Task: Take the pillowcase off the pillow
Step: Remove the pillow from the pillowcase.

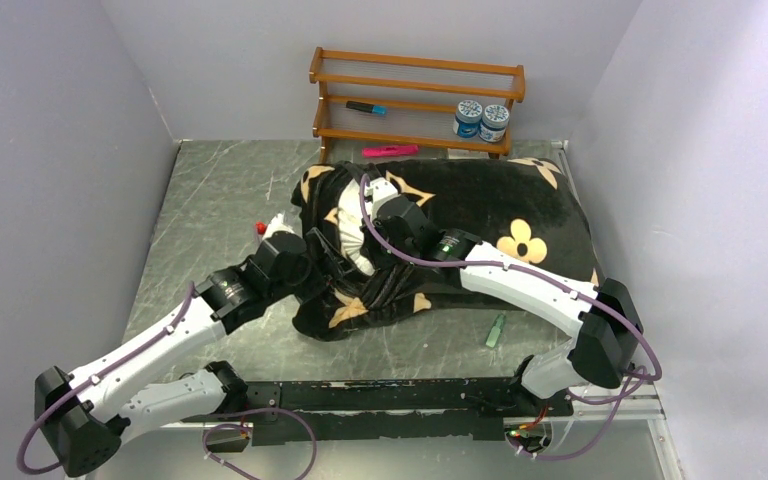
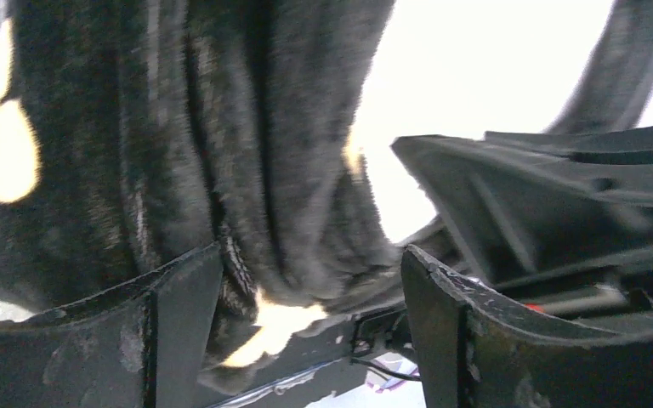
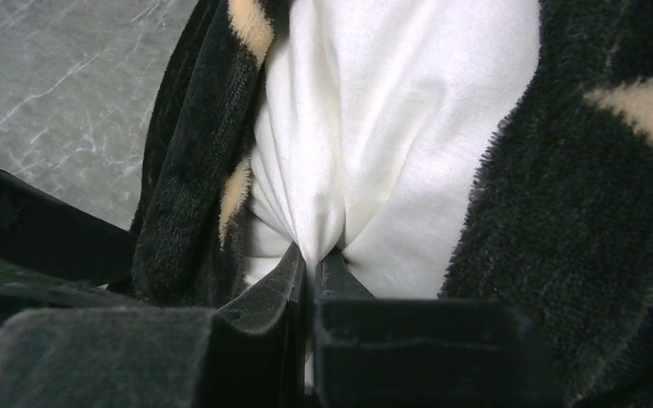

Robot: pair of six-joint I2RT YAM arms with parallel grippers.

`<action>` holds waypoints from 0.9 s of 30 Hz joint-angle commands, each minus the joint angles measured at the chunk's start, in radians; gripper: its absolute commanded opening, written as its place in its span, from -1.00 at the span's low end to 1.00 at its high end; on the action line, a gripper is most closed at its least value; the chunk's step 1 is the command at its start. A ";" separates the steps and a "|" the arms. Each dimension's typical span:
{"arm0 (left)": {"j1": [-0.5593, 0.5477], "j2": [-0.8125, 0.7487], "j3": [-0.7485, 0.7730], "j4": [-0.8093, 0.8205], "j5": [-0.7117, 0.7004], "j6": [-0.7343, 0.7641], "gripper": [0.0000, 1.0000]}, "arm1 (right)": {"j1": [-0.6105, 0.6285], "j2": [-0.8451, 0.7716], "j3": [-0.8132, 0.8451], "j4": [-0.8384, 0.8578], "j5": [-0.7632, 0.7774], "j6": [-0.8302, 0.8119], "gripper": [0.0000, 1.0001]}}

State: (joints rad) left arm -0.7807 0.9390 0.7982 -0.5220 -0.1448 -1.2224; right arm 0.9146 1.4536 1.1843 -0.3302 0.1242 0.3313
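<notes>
**Operator:** Which step is in hand?

**Guide:** The stripping step, and by the look of it an early part. The pillowcase (image 1: 480,215) lies across the middle and right of the table (image 1: 210,200), in front of the wooden rack (image 1: 415,100). It covers most of the pillow (image 3: 391,127). Only a patch of white shows, at the cover's open mouth on its left end.

**Operator:** What do the fingers hold?

**Guide:** Your right fingers (image 3: 272,297) are pressed together on a fold of the pillow's white cloth, just inside the mouth. Your left fingers (image 2: 178,314) stand wide apart with a bunched ridge of black plush between them. The left wrist view shows no clamp on that ridge.

**Operator:** What does the next move call for?

**Guide:** As a judgement:
1. Close the left fingers on the ridge, taking plush only. Confirm that no white cloth lies in the bite.
2. Use the right fingers as the anchor on the pillow.
3. Work the cover's hem back over the pillow's body, away from the mouth, so that more white comes clear.

**Operator:** What should you watch for?

**Guide:** The pinch on the white cloth is thin and may slip under load. The plush is thick, so take a deep bite.
</notes>
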 commanded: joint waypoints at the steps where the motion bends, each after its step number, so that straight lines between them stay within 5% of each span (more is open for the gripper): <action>1: -0.005 0.034 0.108 0.020 -0.007 0.010 0.64 | -0.025 -0.057 0.012 0.013 0.086 -0.017 -1.00; 14: -0.005 0.219 0.185 -0.044 -0.123 0.086 0.65 | -0.023 -0.086 -0.027 0.028 0.098 -0.011 -1.00; 27: -0.005 0.075 -0.077 -0.114 -0.060 0.065 0.24 | -0.039 -0.074 0.024 0.040 0.186 -0.019 -1.00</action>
State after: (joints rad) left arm -0.7807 1.0527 0.7898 -0.5255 -0.2283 -1.1671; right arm 0.9150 1.4227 1.1542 -0.3145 0.1375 0.3325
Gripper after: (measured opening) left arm 0.653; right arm 0.033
